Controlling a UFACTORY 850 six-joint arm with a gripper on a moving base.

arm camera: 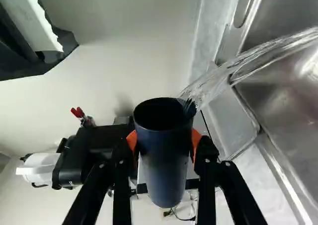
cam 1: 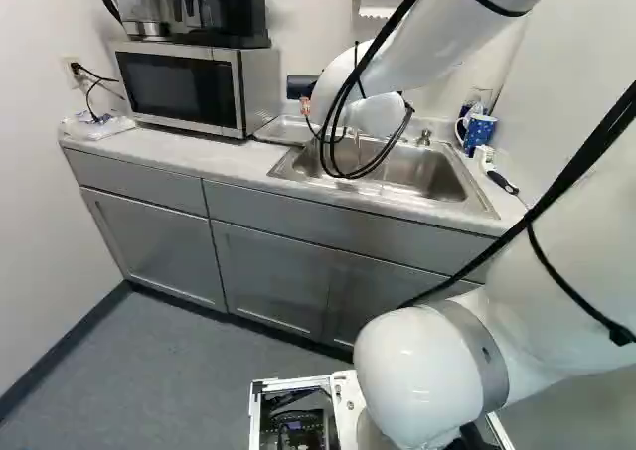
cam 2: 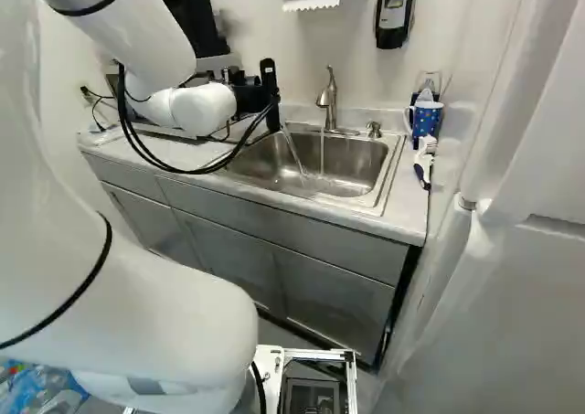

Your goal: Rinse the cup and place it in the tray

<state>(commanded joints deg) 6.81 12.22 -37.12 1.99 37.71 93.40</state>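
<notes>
Dark cup over the far edge of the sink, pinched between both fingers of the black gripper, spills water into the basin beside a running faucet. Rinsing appears underway; next should come draining, then setting it on what looks like the tray, left of the sink. A pale counter carries a microwave far left, a blue mug far right.

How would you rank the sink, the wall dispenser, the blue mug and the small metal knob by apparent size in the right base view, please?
Largest to smallest:
1. Sink
2. Wall dispenser
3. Blue mug
4. Small metal knob
</notes>
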